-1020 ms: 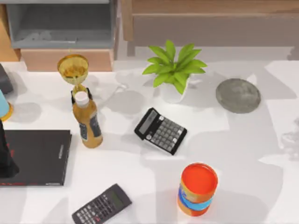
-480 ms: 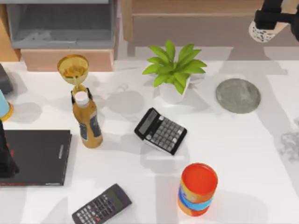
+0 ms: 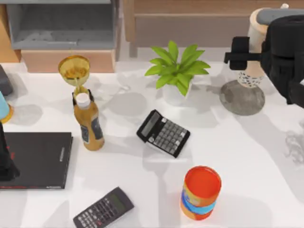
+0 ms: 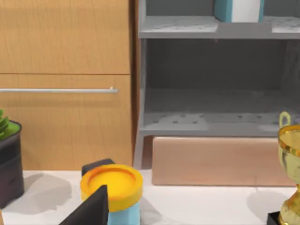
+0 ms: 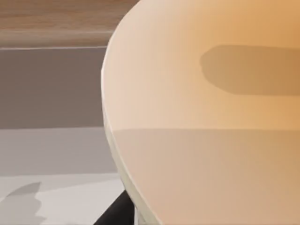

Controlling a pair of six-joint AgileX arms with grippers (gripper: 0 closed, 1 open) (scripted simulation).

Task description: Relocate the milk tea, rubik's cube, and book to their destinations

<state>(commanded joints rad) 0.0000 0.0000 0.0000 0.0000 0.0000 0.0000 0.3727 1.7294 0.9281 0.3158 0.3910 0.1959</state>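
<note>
left arm parked at the far left edge of the counter (image 3: 142, 175), over the thin black book (image 3: 35, 159); only a dark sliver of it shows in the top view, and whether its pincer is wide or narrow cannot be told. the left wrist view faces the grey shelf unit (image 4: 215, 75), where a light-blue book (image 4: 237, 9) with white page edges stands on the upper shelf.

mid-counter clutter unchanged over the last second: amber bottle (image 3: 89, 122), gold trophy (image 3: 75, 71), two calculators, potted plant (image 3: 176, 71), orange-and-blue can (image 3: 201, 192).

change is at the right. a second ago the right side of the counter held only the grey coaster (image 3: 240, 100); half a second ago the right arm appeared at the top right corner with the cup raised. now the right pincer (image 3: 259, 58) has come down and leftward, clamped around the milk tea (image 3: 253, 52), the pearl-filled base hanging just over the coaster's far edge. contact with the coaster cannot be confirmed. the right wrist view shows the cup wall close up.

judgement: milk tea is in its placing phase; remaining descent looks short. rubik's cube not located.
</note>
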